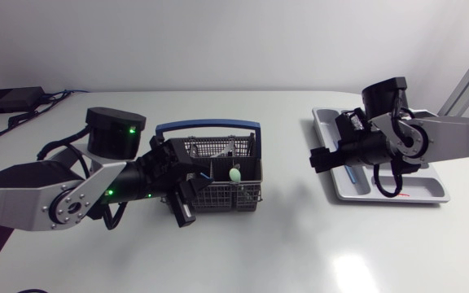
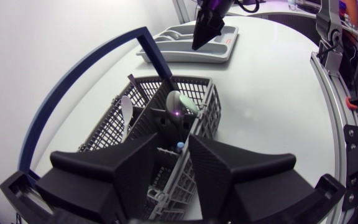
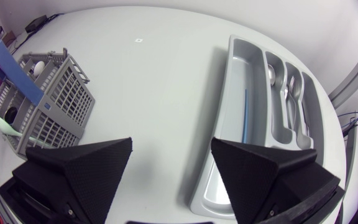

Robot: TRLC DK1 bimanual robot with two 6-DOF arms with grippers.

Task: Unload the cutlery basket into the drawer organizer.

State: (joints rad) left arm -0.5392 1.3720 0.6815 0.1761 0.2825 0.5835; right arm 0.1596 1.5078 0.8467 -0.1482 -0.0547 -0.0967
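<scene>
Head view, cutlery basket (image 1: 234, 198), drawer organizer (image 1: 430, 194)

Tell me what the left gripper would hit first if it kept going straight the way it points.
Probably the basket: the left gripper points into it, a basket wall between its open fingers. The green spoon stands just ahead; depth is unclear, so it could come first.
</scene>
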